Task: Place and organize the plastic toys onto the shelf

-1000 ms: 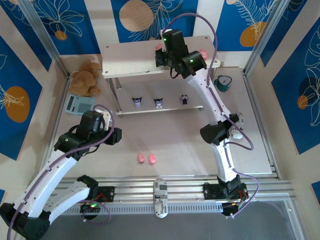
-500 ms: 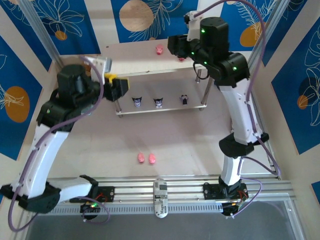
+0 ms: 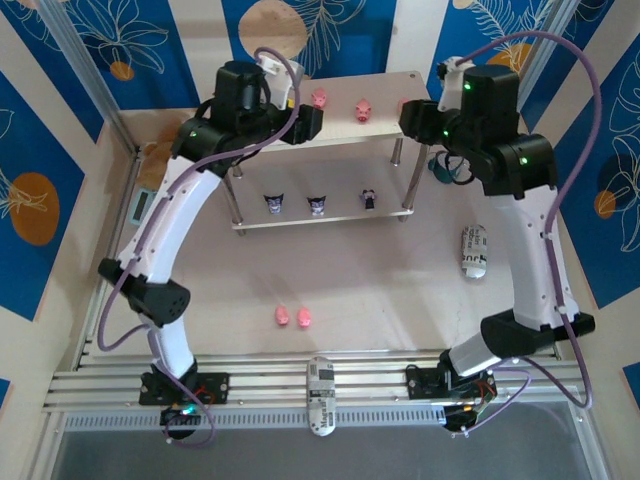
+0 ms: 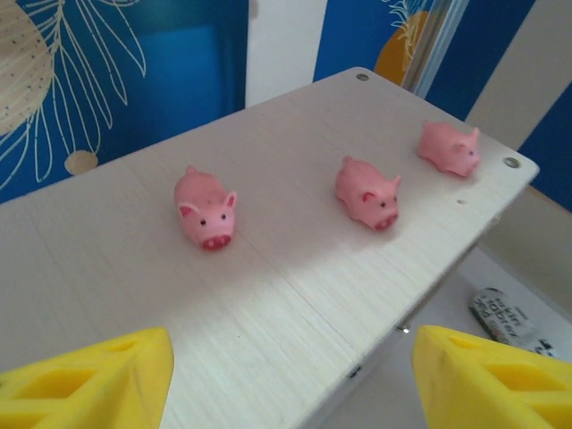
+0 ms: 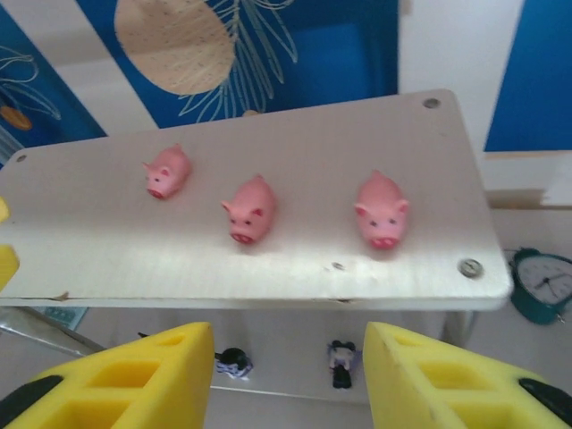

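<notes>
Our left tool (image 4: 290,362) has risen from above the beige worktop (image 3: 380,290) to the left end of the pale wood-grain two-tier shelf (image 3: 345,128). The right tool (image 5: 288,375) has backed off rightward. Both gape empty. Three pink plastic pigs (image 5: 250,208) line the top board, and two further pink pigs (image 3: 283,316) lie near the worktop's near edge. We see blue leaf-print walls (image 3: 90,60) around.

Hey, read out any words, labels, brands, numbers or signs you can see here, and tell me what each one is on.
No text here is clear enough to quote.
On the teal clock: dial numbers, too small to read.
On the white packet by the clock: dark print, too blurred to read.
On the white packet at the near edge: print too small to read.
On the calculator: keys too small to read.
</notes>
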Available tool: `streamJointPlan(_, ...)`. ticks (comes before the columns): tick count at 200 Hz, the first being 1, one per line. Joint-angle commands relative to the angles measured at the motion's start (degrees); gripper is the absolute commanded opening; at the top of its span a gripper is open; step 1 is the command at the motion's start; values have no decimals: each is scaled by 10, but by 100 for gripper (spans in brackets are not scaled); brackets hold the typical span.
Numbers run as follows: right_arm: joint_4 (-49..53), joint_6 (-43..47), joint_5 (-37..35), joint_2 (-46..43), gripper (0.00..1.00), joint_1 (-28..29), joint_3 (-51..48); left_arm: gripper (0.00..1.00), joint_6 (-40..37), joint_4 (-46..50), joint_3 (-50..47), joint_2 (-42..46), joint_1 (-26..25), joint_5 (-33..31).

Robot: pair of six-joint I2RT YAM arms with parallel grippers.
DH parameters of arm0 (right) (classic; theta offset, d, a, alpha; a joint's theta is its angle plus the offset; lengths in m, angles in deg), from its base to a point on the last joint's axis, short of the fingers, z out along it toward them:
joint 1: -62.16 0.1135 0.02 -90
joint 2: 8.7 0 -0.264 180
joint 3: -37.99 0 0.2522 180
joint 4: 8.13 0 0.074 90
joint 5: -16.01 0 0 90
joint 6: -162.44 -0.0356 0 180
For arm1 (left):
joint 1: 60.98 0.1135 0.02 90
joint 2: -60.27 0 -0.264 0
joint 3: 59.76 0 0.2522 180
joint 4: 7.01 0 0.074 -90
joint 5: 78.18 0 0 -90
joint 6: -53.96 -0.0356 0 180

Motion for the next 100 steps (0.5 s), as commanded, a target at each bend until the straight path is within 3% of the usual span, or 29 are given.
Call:
streamJointPlan(1, -26, -11, 35, -36, 49, -22, -28, 72, -26, 1, 39, -20, -11, -52)
streamJointPlan(100, -68, -13, 92, -79, 50, -92, -113, 71, -32, -101, 42, -109, -37, -169)
